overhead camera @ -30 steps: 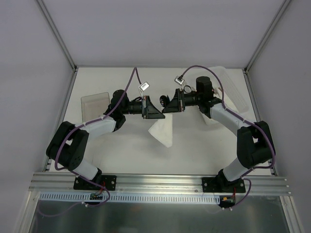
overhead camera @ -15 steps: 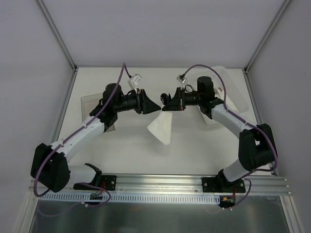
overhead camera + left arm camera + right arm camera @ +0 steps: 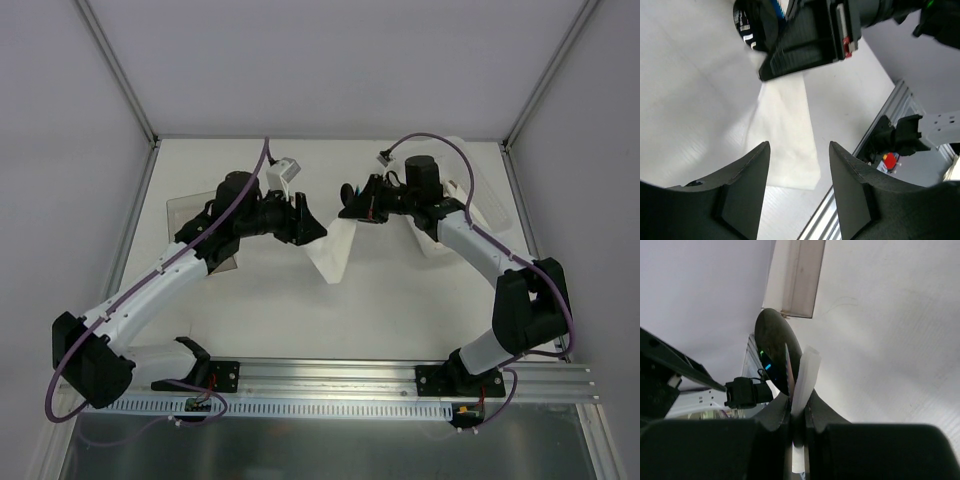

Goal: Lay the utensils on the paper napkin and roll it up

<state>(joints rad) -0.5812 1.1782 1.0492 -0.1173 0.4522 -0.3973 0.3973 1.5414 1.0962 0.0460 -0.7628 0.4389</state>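
Observation:
My right gripper (image 3: pixel 347 208) is shut on the top of the paper napkin (image 3: pixel 335 255), which hangs folded from it down to the table. In the right wrist view the white napkin (image 3: pixel 805 372) is pinched between the jaws of the gripper (image 3: pixel 798 400). The black oval bowl of the spoon (image 3: pixel 774 347) and a thin iridescent edge (image 3: pixel 789 371) stand against it. My left gripper (image 3: pixel 310 222) is open and empty just left of the napkin. From its own camera the open gripper (image 3: pixel 799 147) frames the napkin (image 3: pixel 785 130), apart from it.
A clear plastic box (image 3: pixel 190 212) lies under the left arm at the left. Another clear box (image 3: pixel 480 185) sits at the back right, behind the right arm. The metal rail (image 3: pixel 840 215) runs along the table's near edge.
My left gripper has opened, let go of the napkin and drawn back to the left. The right gripper has closed tighter on the napkin and held it roughly in place.

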